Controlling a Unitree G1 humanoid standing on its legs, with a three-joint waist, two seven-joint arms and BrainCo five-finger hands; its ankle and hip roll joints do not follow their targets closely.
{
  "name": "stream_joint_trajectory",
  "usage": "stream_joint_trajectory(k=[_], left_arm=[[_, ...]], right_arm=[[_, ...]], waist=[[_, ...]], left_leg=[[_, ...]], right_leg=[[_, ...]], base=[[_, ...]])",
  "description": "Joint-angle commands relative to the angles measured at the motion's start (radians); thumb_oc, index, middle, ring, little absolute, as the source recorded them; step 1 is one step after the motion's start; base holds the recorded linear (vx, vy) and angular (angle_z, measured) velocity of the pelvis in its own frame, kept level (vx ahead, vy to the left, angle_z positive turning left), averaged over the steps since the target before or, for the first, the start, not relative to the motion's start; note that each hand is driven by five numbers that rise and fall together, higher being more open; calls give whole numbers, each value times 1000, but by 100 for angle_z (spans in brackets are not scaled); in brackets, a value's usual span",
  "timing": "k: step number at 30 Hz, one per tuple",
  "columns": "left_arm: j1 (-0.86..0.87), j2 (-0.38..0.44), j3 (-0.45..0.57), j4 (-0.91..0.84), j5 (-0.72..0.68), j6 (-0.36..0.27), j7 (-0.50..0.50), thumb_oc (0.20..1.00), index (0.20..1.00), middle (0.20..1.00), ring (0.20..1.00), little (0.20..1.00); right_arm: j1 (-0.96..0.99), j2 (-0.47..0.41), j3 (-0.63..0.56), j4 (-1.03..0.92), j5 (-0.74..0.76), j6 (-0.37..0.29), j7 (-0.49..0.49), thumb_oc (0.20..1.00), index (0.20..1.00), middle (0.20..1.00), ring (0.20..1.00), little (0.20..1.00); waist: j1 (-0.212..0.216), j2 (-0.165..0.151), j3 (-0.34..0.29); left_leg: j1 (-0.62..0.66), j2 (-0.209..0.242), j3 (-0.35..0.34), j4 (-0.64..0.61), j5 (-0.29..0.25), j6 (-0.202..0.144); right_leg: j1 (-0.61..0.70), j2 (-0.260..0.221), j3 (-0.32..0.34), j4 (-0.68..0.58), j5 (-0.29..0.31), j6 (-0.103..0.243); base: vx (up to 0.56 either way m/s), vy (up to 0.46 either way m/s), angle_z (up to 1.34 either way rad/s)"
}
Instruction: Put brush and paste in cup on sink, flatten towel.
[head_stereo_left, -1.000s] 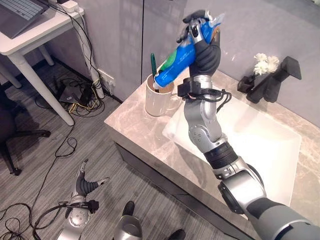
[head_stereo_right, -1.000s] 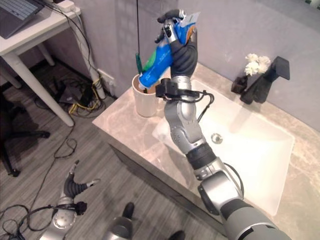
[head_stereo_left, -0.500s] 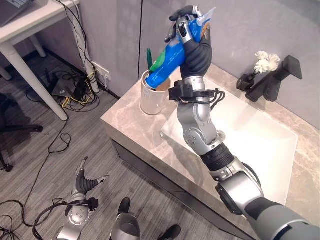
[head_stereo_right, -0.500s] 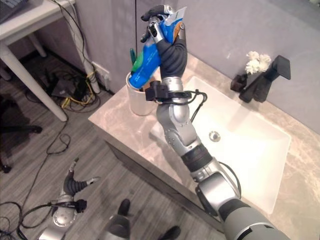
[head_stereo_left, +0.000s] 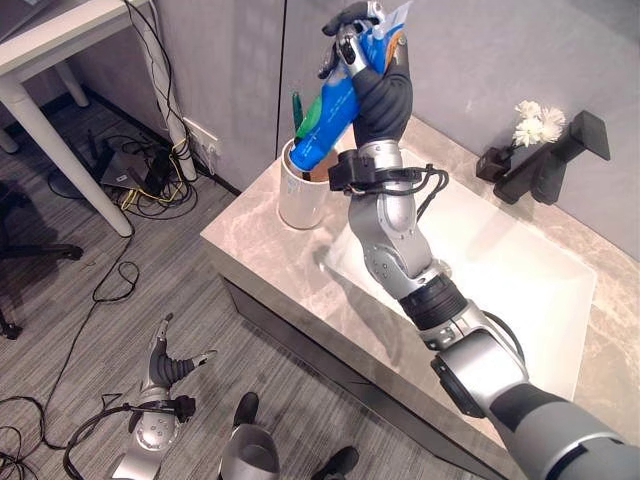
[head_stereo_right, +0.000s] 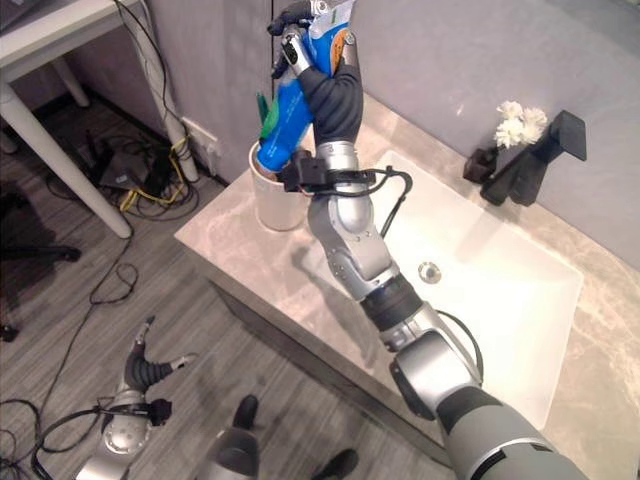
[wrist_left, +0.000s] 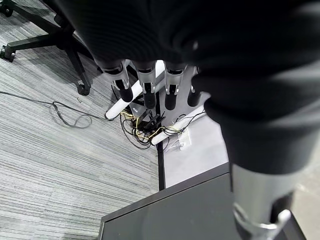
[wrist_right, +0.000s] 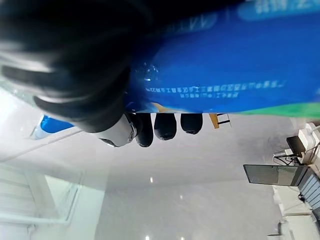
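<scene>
Left hand (head_stereo_left: 172, 372): hangs low over the grey floor (head_stereo_left: 90, 340), well apart from the sink counter; fingers straight and spread, thumb out to the side, holding nothing. In its wrist view the dark-tipped fingers (wrist_left: 145, 95) point out in a relaxed row above a chair base (wrist_left: 60, 47) and a tangle of cables (wrist_left: 150, 127).
White desk (head_stereo_left: 50, 50): far left by the wall, one leg slanting down to the floor, cables and a power strip beside it.
Cup (head_stereo_left: 302, 195): white, upright on the left end of the marble counter (head_stereo_left: 260, 270), just beside the basin.
Brush (head_stereo_left: 297, 110): green handle standing in the cup, its top rising above the rim.
Paste (head_stereo_left: 328, 115): blue tube with a green patch, tilted; its lower end is at the cup's mouth and seems to dip just inside the rim, its crimped upper end sticks out above the fingers.
Right hand (head_stereo_left: 372, 60): raised above the cup, fingers and thumb curled round the upper part of the paste; the wrist view shows the blue tube (wrist_right: 225, 75) pressed across the palm with dark fingertips (wrist_right: 165, 125) wrapped over it.
Basin (head_stereo_left: 520, 290): white, rectangular, sunk in the counter to the right of the cup; drain (head_stereo_right: 429, 270) near its middle.
Tap (head_stereo_left: 555, 155): black, at the back edge of the basin, with a small bunch of white flowers (head_stereo_left: 535, 122) just beside it.
</scene>
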Motion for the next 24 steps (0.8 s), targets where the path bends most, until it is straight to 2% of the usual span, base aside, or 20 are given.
stream_joint_trajectory(k=[1,16,17,18,19,20,24], left_arm=[[3,50,7,-31,-4,-51,29,1000,1000,1000,1000,1000],[0,42,-1,-24,-10,-54,28,1000,1000,1000,1000,1000],[-1,41,-2,-19,-12,-54,29,1000,1000,1000,1000,1000],[-2,41,-2,-15,-12,-54,31,1000,1000,1000,1000,1000],[-4,41,-2,-9,-11,-53,31,1000,1000,1000,1000,1000],[-2,42,-1,-11,-12,-53,30,1000,1000,1000,1000,1000],[5,42,1,-13,-13,-53,28,1000,1000,1000,1000,1000]], right_arm=[[-111,-54,3,-6,-46,-32,-7,200,200,200,200,200],[-94,-64,46,-9,-64,-16,19,200,200,200,200,200],[-92,-61,50,-5,-58,-15,24,250,250,250,250,250],[-93,-62,53,-3,-55,-14,27,482,482,482,482,482],[-94,-62,57,-2,-53,-12,32,768,768,768,768,768],[-94,-63,63,-6,-56,-9,32,1000,1000,1000,1000,1000],[-96,-60,71,-4,-79,-4,24,1000,1000,1000,1000,1000]], waist=[[18,-9,-5],[1,-8,0],[-1,-9,-1],[-2,-9,-1],[-4,-10,-2],[-6,-10,-2],[-8,-9,-6]], left_leg=[[13,-57,-41,-42,-2,60],[14,-54,-33,-42,-3,60],[15,-54,-32,-42,-4,60],[16,-53,-31,-42,-4,59],[17,-53,-30,-43,-4,58],[18,-52,-29,-43,-5,58],[22,-51,-27,-43,-6,58]], right_leg=[[40,-37,75,38,105,68],[33,-33,84,40,105,67],[33,-33,84,39,106,67],[33,-32,84,38,106,68],[33,-32,85,38,107,68],[34,-32,85,39,107,68],[35,-32,89,39,108,69]], base=[[0,0,0],[0,0,0],[0,0,0],[0,0,0],[0,0,0],[0,0,0],[4,0,-3]])
